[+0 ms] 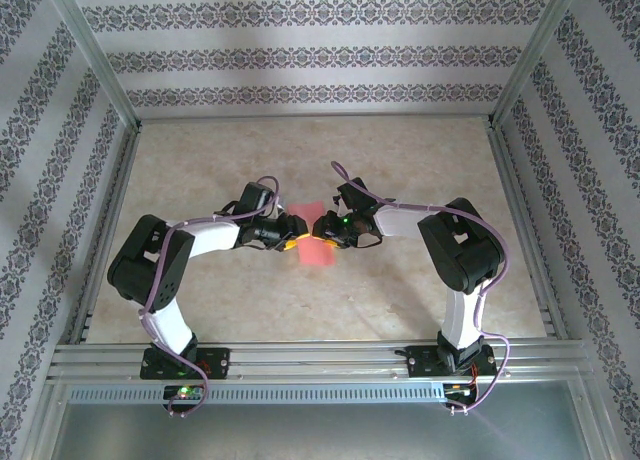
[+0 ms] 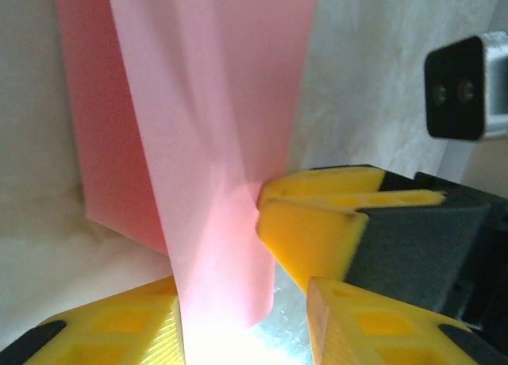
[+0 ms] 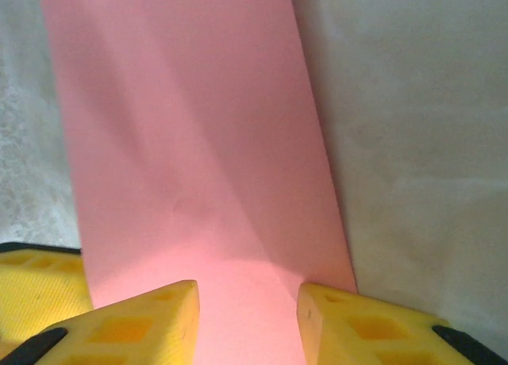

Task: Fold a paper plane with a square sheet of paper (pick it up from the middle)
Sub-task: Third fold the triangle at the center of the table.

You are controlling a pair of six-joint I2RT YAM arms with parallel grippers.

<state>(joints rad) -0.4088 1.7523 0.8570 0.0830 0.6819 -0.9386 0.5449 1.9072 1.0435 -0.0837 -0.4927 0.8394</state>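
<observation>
On the marbled table (image 1: 400,160) we see the square sheet of paper (image 1: 318,250), a pink strip running near-to-far, midway between our arms, with left jaws and right jaws both parted over opposite sides, equally close

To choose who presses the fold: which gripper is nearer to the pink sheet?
Neither; they are about equal. The left gripper is at the left side of the pink sheet, the right gripper at its right side, both reaching it.

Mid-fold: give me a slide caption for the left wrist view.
Pink paper sheet sits between fingers of the left end effector; right end effector touches its edge.
</observation>
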